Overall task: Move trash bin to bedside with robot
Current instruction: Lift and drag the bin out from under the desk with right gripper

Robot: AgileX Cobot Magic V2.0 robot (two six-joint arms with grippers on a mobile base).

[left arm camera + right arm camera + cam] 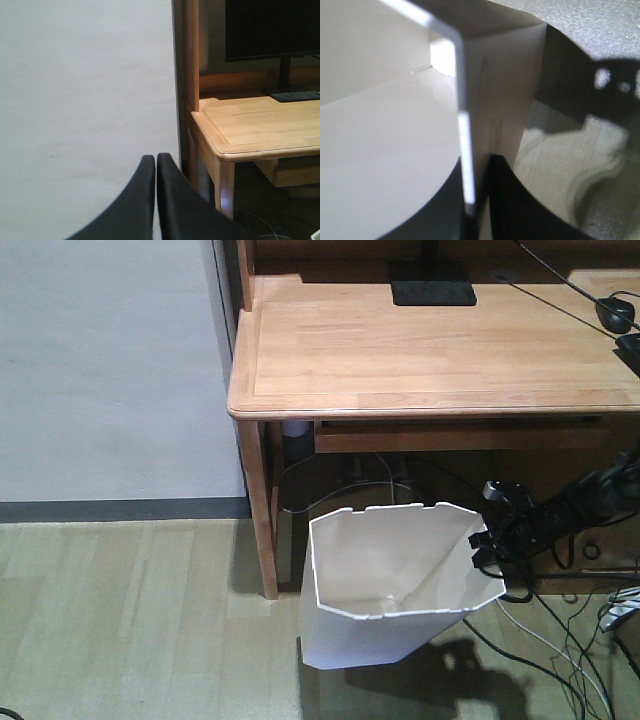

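Pinched at its thin rim by the right end effector (488, 540), the trash bin (380, 630) above the floor (120, 620) by the table leg (257, 510) could flex, slip free or catch that leg; the left end effector (156, 165) is closed, empty.

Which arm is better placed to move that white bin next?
Right. The right gripper has its jaws shut on the rim of the trash bin; the left gripper is shut, empty, facing the wall.

I can read no text, brand or number anywhere; faint marks on the trash bin (496, 112) wall are illegible.
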